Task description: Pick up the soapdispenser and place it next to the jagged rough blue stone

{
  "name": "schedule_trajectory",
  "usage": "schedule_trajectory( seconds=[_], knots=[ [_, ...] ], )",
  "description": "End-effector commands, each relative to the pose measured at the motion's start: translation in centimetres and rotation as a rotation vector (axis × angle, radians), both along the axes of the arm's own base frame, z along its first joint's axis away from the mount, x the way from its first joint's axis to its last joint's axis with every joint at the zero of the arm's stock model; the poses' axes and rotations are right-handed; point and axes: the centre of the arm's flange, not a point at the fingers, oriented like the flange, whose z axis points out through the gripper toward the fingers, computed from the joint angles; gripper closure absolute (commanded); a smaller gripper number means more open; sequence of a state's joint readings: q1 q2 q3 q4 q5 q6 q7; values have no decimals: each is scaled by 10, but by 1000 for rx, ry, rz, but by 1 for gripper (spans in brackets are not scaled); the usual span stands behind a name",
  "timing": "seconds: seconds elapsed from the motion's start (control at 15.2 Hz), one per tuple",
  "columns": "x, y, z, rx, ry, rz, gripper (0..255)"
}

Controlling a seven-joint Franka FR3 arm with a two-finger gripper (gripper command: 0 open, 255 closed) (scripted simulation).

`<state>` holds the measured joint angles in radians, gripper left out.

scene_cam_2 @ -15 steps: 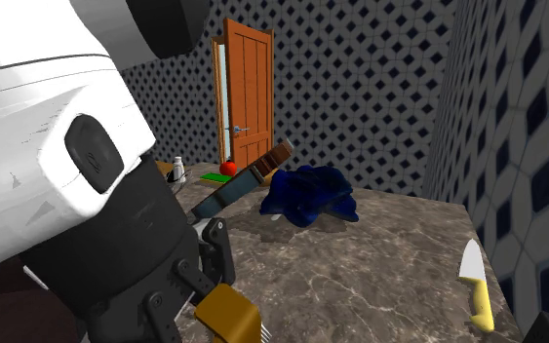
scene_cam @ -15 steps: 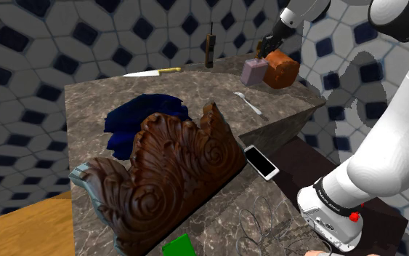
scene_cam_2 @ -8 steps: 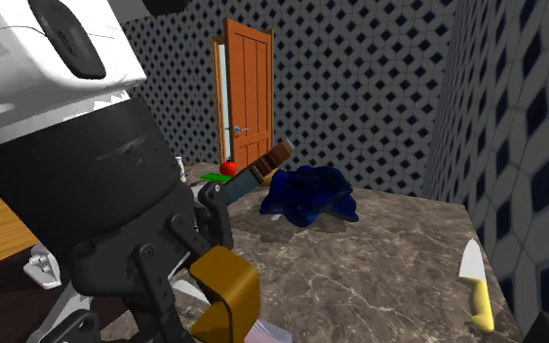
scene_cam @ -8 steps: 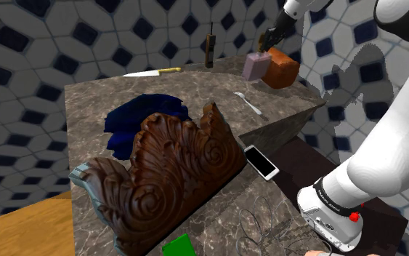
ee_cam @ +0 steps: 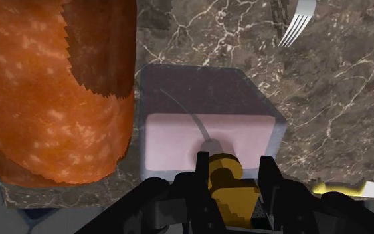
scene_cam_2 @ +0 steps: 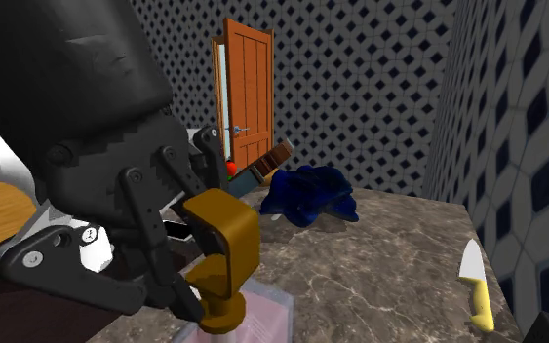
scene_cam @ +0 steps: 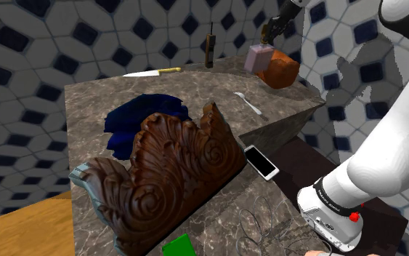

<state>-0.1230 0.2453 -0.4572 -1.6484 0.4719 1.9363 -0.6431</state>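
Gripper fingers clamped on soap dispenser pump; held just above counter, 1 o'clock in shoulder view, bread at its 4; blue stone well apart twd 8.

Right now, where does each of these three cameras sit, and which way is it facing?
Shoulder view: beside and behind the robot's base, looking down over the marble counter; the white arm rises at its right.
Second exterior view: low at the counter's far end, facing the orange door; the black pincer looms close.
Wrist view: on the hand, looking down along the pincer at the soap dispenser it clasps.
Shared: both exterior views show the blue stone and the knife.
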Motion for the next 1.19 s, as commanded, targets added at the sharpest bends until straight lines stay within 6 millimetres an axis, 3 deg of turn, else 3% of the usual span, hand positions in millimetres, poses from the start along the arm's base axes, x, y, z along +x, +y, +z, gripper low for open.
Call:
schedule_trajectory(
  seconds=[0.0, 1.12],
  knots=[
    [0, 0, 10, 0, 0, 0, 255],
    [0, 0, 100, 0, 0, 0, 255]
  ],
)
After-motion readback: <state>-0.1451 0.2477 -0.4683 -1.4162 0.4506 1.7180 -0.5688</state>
